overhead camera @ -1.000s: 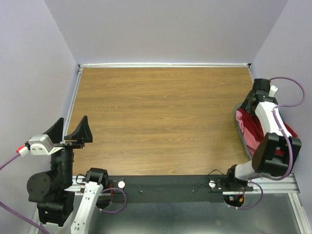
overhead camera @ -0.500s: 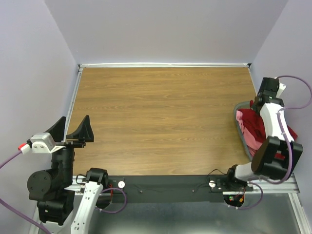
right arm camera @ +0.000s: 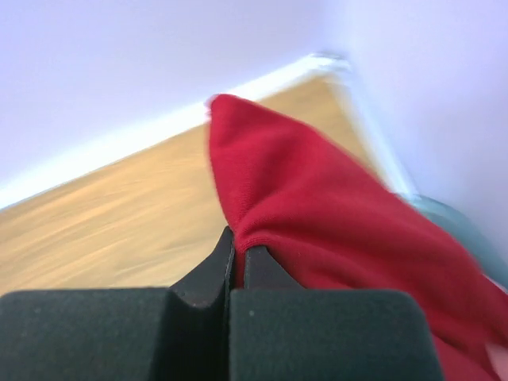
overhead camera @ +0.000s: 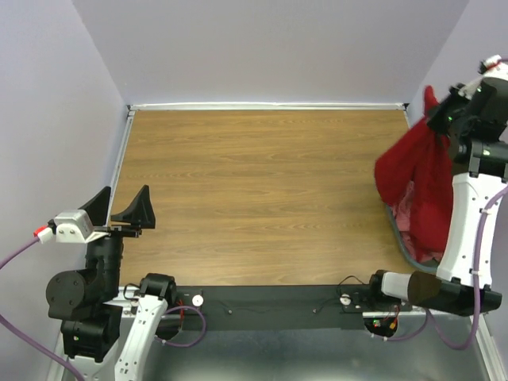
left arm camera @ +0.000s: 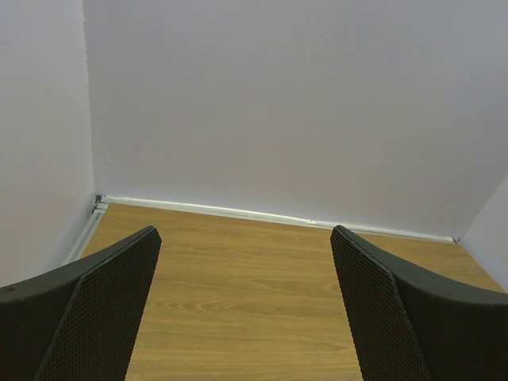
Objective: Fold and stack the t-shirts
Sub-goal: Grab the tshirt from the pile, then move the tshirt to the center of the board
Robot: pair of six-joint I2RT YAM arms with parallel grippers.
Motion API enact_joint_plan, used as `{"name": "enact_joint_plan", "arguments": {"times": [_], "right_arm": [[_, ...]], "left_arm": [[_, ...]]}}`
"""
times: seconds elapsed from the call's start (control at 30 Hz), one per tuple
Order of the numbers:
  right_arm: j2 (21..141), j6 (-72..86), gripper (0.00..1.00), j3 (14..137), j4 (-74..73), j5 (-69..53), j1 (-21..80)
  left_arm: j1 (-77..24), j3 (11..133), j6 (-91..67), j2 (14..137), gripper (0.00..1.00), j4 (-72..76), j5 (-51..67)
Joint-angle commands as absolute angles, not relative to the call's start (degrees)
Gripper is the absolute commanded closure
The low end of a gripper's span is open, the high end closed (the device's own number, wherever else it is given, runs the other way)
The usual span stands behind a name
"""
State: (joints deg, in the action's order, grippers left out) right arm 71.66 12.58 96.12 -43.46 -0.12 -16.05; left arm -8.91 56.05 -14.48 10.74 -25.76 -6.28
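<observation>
Progress is barely off zero, I'd say; my right gripper (right arm camera: pixel 236 238) is pinched tight on a fold of the dark red t-shirt (overhead camera: pixel 417 171), which hangs in the air above the basket (overhead camera: pixel 402 240) at the right edge of the table (overhead camera: pixel 254 190); the pink t-shirts (overhead camera: pixel 414 226) sit crumpled inside it; left gripper (left arm camera: pixel 244 234) is spread wide, holding nothing, near the left edge; nothing's laid flat, folded or stacked yet, so pretty much everything's left.

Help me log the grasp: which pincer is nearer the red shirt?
Right. The right pincer is shut on the red shirt, holding it up at the table's right edge. The left pincer hangs open at the left edge, far from it.
</observation>
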Motion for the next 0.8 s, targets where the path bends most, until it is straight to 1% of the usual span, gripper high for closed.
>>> {"name": "enact_joint_plan", "arguments": {"times": [0.0,0.03,0.13,0.17,0.27,0.33,0.5,0.53,0.57,0.67,0.73,0.77], "right_arm": [[78.46,16.08,0.99,103.52,-43.34,-13.02,-5.48],[80.31,16.17,0.99,106.06,-43.33,-11.09,1.77],[87.61,18.89,1.0,115.12,-42.11,-10.55,11.47],[89.37,19.85,0.99,118.53,-41.32,-9.33,13.51],[94.8,21.87,0.99,122.42,-38.24,-6.17,20.01],[97.54,22.76,0.99,122.17,-36.83,-5.71,23.01],[106.86,26.01,0.99,118.22,-34.02,-1.5,36.8],[108.18,26.36,0.98,116.82,-33.84,-0.36,41.09],[109.59,26.45,0.96,116.02,-33.66,-0.35,42.96],[113.37,28.21,0.87,112.61,-33.31,-1.05,48.94],[114.35,28.21,0.77,110.4,-33.31,-4.99,51.14],[114.17,27.86,0.65,107.69,-33.4,-9.01,52.72]], "left_arm": [[-9.23,55.28,-15.47,10.64,0.03,-24.78,-3.52],[-9.23,55.11,-15.56,10.46,0.03,-24.87,-3.43],[-9.23,55.11,-15.91,10.37,0.03,-25.05,-2.81],[-9.23,55.46,-16.08,10.55,0.03,-25.22,-2.46],[-9.23,56.25,-16.43,10.72,0.03,-26.1,-1.41],[-9.23,56.25,-16.7,10.55,0.03,-26.45,-0.79],[-9.23,56.34,-18.19,9.76,0.03,-28.21,2.28],[-9.23,56.51,-18.37,9.67,0.03,-28.39,2.29],[-9.23,56.6,-18.63,9.84,0.03,-28.74,2.2],[-9.23,57.04,-19.95,10.19,0.03,-29.62,1.76],[-9.23,56.87,-21.0,11.07,0.03,-29.62,1.41],[-9.23,56.52,-21.7,11.68,0.03,-29.53,1.32]]}}
